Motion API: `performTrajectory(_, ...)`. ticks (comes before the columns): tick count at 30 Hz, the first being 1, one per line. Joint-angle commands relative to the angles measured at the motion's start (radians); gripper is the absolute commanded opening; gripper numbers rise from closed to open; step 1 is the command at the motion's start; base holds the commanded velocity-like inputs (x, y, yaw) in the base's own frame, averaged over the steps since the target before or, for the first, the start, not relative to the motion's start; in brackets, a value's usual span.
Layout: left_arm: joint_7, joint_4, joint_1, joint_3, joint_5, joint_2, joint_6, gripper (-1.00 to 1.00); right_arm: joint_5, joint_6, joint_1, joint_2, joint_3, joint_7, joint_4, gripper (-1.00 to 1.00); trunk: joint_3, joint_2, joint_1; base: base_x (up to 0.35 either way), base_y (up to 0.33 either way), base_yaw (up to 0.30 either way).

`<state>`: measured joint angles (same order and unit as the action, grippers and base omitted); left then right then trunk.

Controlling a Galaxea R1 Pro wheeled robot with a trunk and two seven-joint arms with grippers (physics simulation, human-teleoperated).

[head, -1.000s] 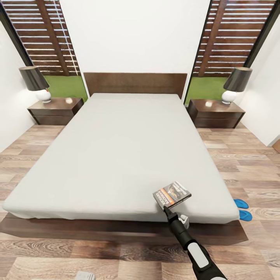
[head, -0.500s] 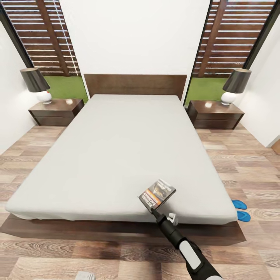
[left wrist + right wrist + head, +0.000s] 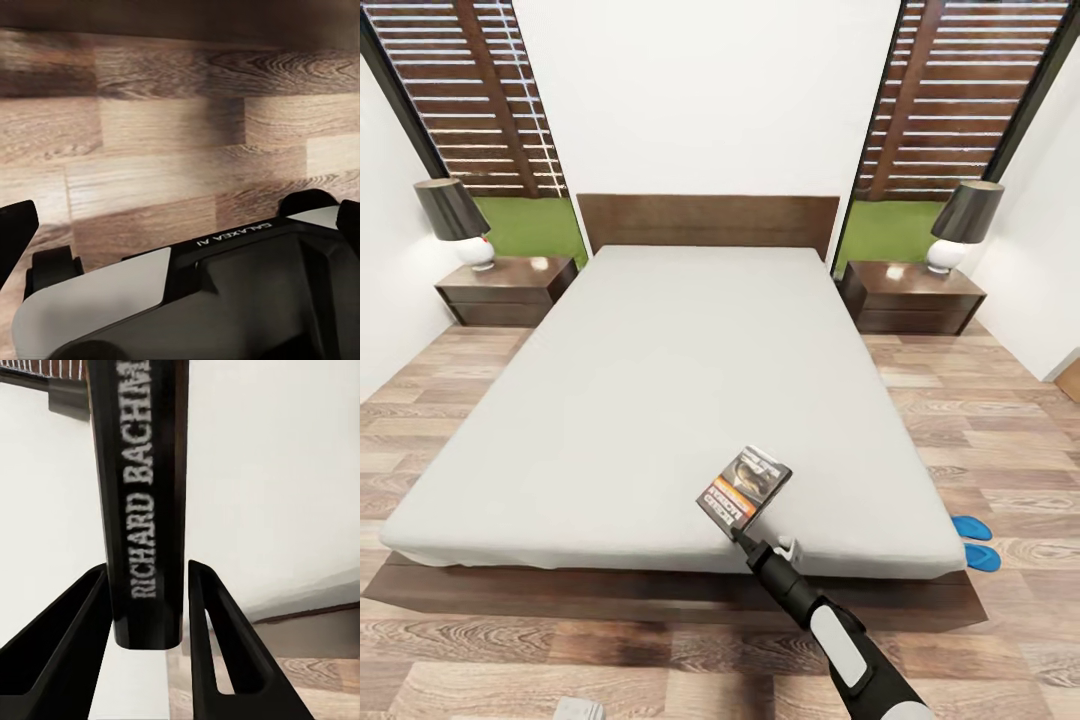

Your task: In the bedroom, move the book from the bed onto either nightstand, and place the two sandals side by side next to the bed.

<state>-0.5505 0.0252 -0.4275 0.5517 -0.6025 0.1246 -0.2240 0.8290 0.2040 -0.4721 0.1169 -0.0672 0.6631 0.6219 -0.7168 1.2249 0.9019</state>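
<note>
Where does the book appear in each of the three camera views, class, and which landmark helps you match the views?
Head view: the book sits low and right of centre, lifted over the foot of the bed, held by the right gripper.
Right wrist view: its spine stands clamped between the two fingers.
Left wrist view: the book is not in it; wood floor lies below.
Shared landmark: the grey mattress, behind the book in head and right wrist views.

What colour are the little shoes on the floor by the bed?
Bright blue sandals, clearest in the head view.
</note>
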Motion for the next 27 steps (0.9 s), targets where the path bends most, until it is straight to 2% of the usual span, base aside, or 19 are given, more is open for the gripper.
performTrajectory(1, -0.003, -0.001, 0.0, 0.008, -0.007, 0.001, -0.005, 1.0, 0.01, 0.009, 0.0, 0.0, -0.007, 0.001, 0.002, -1.0, 0.003, -0.007, -0.004, 0.0, 0.0, 0.0)
performTrajectory(6, -0.005, -0.001, 0.0, 0.001, -0.009, 0.007, -0.005, 1.0, 0.01, 0.01, 0.0, 0.0, -0.041, 0.0, 0.027, -1.0, 0.018, -0.042, -0.023, 0.0, 0.0, 0.0)
performTrajectory(9, -0.014, -0.001, 0.0, -0.002, -0.034, 0.03, -0.005, 1.0, 0.01, 0.014, 0.0, 0.0, -0.048, 0.0, 0.04, -1.0, 0.028, -0.063, -0.035, 0.0, 0.0, 0.0)
performTrajectory(10, -0.032, -0.001, 0.0, -0.002, -0.05, 0.039, -0.005, 1.0, 0.01, 0.014, 0.0, 0.0, -0.049, 0.0, 0.042, -1.0, 0.031, -0.07, -0.038, 0.0, 0.0, 0.0)
performTrajectory(12, -0.15, -0.001, 0.0, -0.002, -0.109, 0.06, -0.004, 1.0, 0.009, 0.035, 0.0, -0.001, -0.055, 0.001, 0.044, -1.0, 0.037, -0.084, -0.046, 0.0, 0.0, 0.0)
performTrajectory(14, -0.217, -0.002, 0.0, -0.001, -0.127, 0.071, -0.003, 1.0, 0.008, 0.082, 0.0, -0.007, -0.062, 0.001, 0.045, -1.0, 0.043, -0.098, -0.054, 0.0, 0.0, 0.0)
performTrajectory(17, -0.253, -0.001, 0.0, 0.001, -0.135, 0.077, -0.003, 1.0, 0.007, 0.149, 0.0, -0.023, -0.07, 0.001, 0.055, -1.0, 0.053, -0.119, -0.065, 0.0, 0.0, 0.0)
performTrajectory(19, -0.264, -0.001, 0.0, 0.002, -0.137, 0.078, -0.004, 1.0, 0.007, 0.187, 0.0, -0.042, -0.08, 0.001, 0.083, -1.0, 0.059, -0.133, -0.073, 0.0, 0.0, 0.0)
performTrajectory(21, -0.272, -0.001, 0.0, 0.003, -0.137, 0.079, -0.004, 1.0, 0.007, 0.207, 0.001, -0.07, -0.107, 0.002, 0.111, -1.0, 0.065, -0.147, -0.081, 0.0, 0.0, 0.0)
performTrajectory(25, -0.277, -0.001, 0.0, 0.006, -0.131, 0.077, -0.005, 1.0, 0.007, 0.22, 0.002, -0.141, -0.207, 0.013, 0.135, -1.0, 0.078, -0.175, -0.096, 0.0, 0.0, 0.0)
performTrajectory(27, -0.277, -0.001, 0.0, 0.006, -0.11, 0.074, -0.005, 1.0, 0.007, 0.221, 0.003, -0.181, -0.239, 0.044, 0.136, -1.0, 0.084, -0.189, -0.104, 0.0, 0.0, 0.0)
